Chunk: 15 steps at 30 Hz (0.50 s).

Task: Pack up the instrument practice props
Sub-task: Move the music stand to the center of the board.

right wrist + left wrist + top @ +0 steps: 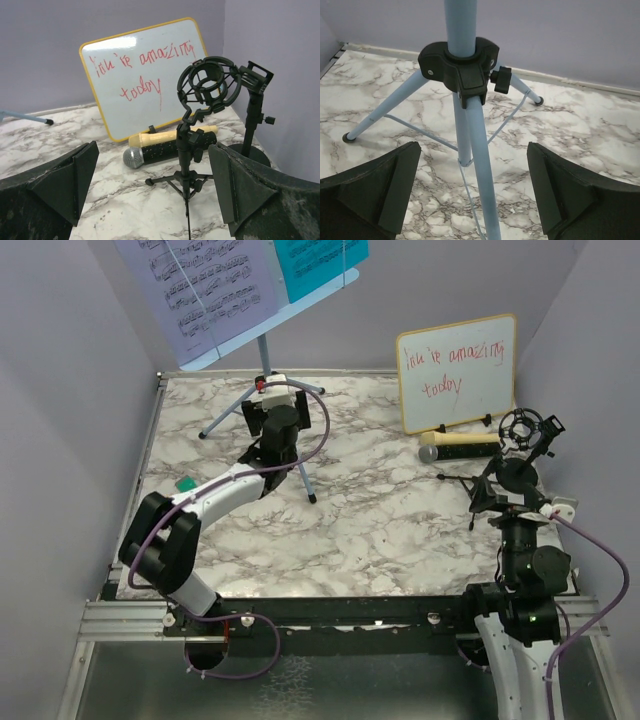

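The light-blue music rack stands at the back left on tripod legs. It holds a printed music sheet and a cyan sheet. My left gripper is open at the tripod. In the left wrist view its jaws stand either side of the front leg, below the black hub, not touching. My right gripper is open and empty in front of the small black tripod, which carries an empty ring mount. A black microphone and a cream microphone lie side by side behind it. A black round-base pole stands at the right.
The yellow-framed whiteboard with red writing leans on the back wall behind the microphones. A small green block lies by the left arm. Purple walls close in the left, back and right sides of the marble tabletop.
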Each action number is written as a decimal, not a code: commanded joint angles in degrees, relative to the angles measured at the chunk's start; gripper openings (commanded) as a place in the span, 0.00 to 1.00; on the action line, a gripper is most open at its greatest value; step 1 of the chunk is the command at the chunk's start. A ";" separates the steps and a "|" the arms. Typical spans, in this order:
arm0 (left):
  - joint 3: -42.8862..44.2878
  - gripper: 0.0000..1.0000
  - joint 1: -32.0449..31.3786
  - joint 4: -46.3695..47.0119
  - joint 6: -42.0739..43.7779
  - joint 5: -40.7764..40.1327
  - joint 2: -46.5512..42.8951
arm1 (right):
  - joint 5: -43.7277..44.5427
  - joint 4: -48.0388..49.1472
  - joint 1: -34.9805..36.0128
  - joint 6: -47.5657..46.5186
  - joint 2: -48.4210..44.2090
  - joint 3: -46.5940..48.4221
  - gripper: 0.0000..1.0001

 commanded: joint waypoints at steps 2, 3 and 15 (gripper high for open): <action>4.88 0.92 0.10 -0.98 0.22 -8.87 7.35 | -0.23 0.84 3.02 -1.27 -4.93 -0.38 1.00; 5.64 0.91 0.15 -0.99 0.40 -9.07 8.57 | 0.05 0.59 3.51 -1.28 -4.99 -0.29 1.00; 6.81 0.20 -0.72 -1.08 2.52 -1.58 12.34 | 0.82 0.55 6.59 -1.73 -5.21 -0.36 1.00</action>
